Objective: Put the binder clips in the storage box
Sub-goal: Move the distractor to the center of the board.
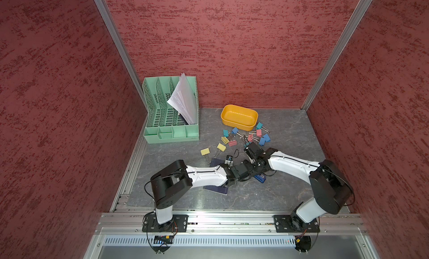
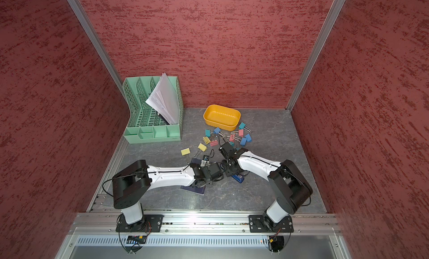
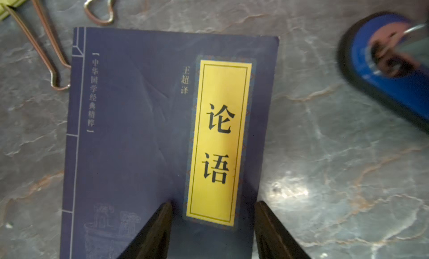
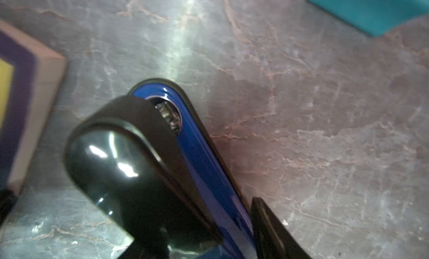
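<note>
Left gripper (image 3: 214,202): jaws apart, nothing clamped, hovering over the lower part of the dark blue book (image 3: 139,130). Fingertips (image 3: 167,213) at the bottom edge of the left wrist frame, either side of the bottom end of the yellow title strip. Book flat on the grey marble-pattern table (image 1: 278,190).

Right gripper (image 4: 209,213): down on the blue-and-black stapler (image 4: 204,153), just right of the book in both top views. Only one finger (image 4: 267,223) in sight, lower right of the right wrist frame, hard against the stapler's blue side. Other finger hidden behind the black top. Can't tell whether clamped or just straddling.

Binder clips (image 1: 251,137): all visible ones on the table, outside the storage box (image 1: 236,126).
- Main bunch (blue, teal, pink, one yellow) packed just below the box, centre-right of both top views, handles tangled.
- First yellow clip (image 1: 205,151) and second yellow clip (image 1: 221,147) set apart, lower left of the bunch, near the book's top edge.
- Teal clip (image 4: 371,11) in the upper right corner of the right wrist frame.
- Wire handles (image 3: 39,44) of a yellow clip upper left of the left wrist frame, tip just beside the book's edge.

Storage box: yellow-orange, upright, close to the back wall, just above centre of both top views. Mint green file organizer (image 1: 171,132) to its left, papers (image 1: 183,97) in the rightmost slot.
</note>
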Robot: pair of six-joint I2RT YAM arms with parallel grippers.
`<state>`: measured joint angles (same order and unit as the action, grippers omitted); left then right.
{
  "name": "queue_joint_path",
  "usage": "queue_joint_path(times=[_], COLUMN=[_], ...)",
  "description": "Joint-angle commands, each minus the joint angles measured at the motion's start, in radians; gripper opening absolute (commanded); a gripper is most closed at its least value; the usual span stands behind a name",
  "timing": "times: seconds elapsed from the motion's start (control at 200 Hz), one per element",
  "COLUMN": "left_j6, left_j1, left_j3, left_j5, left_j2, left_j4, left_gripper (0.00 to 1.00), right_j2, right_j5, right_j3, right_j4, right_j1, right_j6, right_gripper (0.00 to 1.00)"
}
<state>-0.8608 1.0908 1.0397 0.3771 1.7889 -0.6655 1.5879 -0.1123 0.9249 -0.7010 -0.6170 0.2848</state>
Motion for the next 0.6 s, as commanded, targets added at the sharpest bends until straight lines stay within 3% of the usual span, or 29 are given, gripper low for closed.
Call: queue_joint_path(times=[0.0,0.596], left_j6=[-0.036,0.046], left_j1=[-0.074,-0.387], left_j3=[-0.156,-0.345], left_j5=[-0.098,-0.167], left_j2=[0.011,-0.214], left_j4=[-0.202,-0.191], left_gripper=[0.62,0.62], right_j2=[-0.006,0.115], right_j5=[-0.108,-0.117], right_j3=[0.026,0.129], right_j4=[-0.057,-0.026], right_j1=[0.083,0.604], right_j6=[0.035,-0.099], right_gripper=[0.5,0.47])
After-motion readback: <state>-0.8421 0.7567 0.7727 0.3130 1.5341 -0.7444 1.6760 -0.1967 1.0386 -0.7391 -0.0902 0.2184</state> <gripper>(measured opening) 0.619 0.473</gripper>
